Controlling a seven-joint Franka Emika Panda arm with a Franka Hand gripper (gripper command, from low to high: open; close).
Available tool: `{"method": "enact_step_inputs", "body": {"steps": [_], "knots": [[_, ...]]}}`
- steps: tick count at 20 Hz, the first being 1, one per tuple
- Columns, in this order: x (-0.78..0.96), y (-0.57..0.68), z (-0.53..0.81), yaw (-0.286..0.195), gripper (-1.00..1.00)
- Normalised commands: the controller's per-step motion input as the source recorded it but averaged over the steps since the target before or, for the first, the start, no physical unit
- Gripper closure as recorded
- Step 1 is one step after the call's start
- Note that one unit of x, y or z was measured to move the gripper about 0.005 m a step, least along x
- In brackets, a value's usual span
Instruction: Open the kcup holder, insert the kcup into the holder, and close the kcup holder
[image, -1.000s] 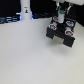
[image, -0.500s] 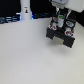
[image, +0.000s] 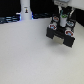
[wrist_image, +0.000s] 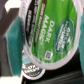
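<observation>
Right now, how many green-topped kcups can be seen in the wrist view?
1. The kcup fills most of the wrist view, its green lid reading DARK MAGIC, and it lies over a round dark-topped pod. Others may be hidden outside the close frame.

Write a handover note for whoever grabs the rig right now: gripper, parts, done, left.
Gripper: over the kcup holder at the exterior view's right; it is closed on the kcup.
Kcup: fills the wrist view, green Dark Magic lid facing the camera, so it is right at the gripper; seated or not is unclear.
Done: the holder looks pulled open, pods showing.
Left: confirm the kcup is seated, release, close the holder.
</observation>
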Motion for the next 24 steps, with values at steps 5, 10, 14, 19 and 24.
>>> {"method": "enact_step_inputs", "body": {"steps": [5,10,14,19,24], "knots": [[0.1,0.08,-0.13,0.025,1.0],[-0.07,0.08,-0.07,0.099,1.0],[0.11,0.04,-0.26,0.061,1.0],[-0.18,-0.01,0.1,0.001,1.0],[-0.09,0.0,0.0,0.0,1.0]]}}
